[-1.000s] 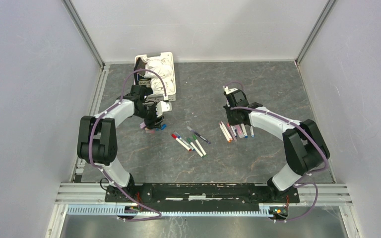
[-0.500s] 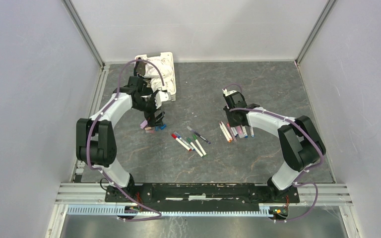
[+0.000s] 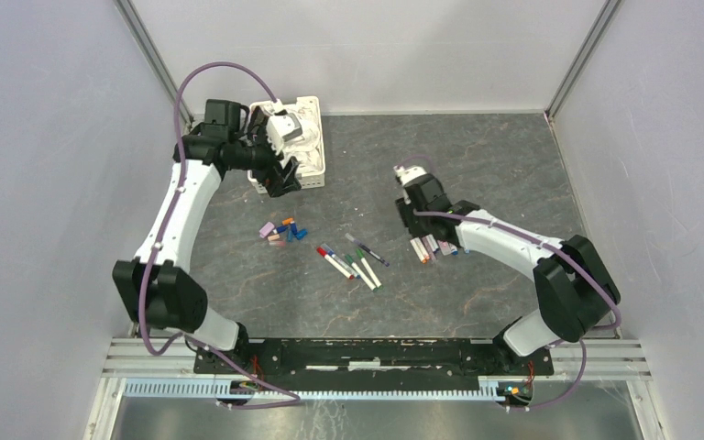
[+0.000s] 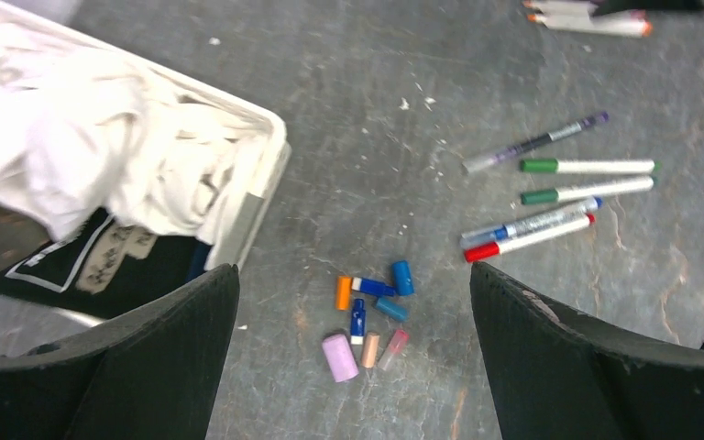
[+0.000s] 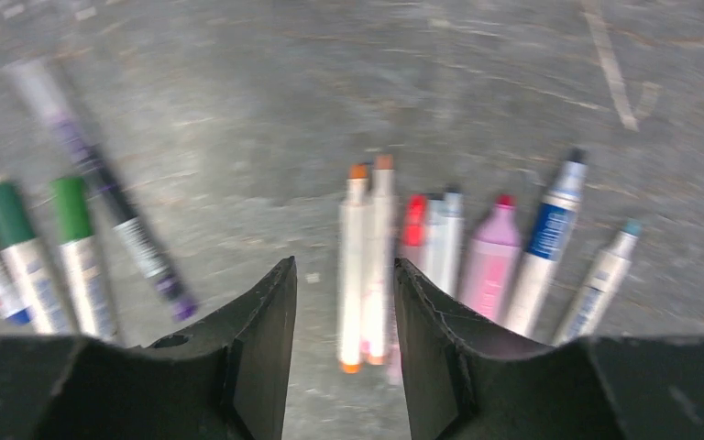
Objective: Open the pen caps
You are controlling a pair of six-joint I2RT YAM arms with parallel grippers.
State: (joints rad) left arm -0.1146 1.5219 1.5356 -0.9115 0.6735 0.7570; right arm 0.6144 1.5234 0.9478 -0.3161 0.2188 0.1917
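Pens with caps seemingly on lie fanned nearest the bases, probably the work left. Beyond them the right gripper hovers low over the uncapped pens, which lie sorted in a row, its jaws partly parted and empty. Pulled pen caps cluster left of centre, apart from the pens. Farthest, the left gripper hangs raised beside the basket, spread wide and holding nothing.

Grey table: pens, caps, basket

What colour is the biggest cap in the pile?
The biggest cap is pale lilac, clearest in the left wrist view.
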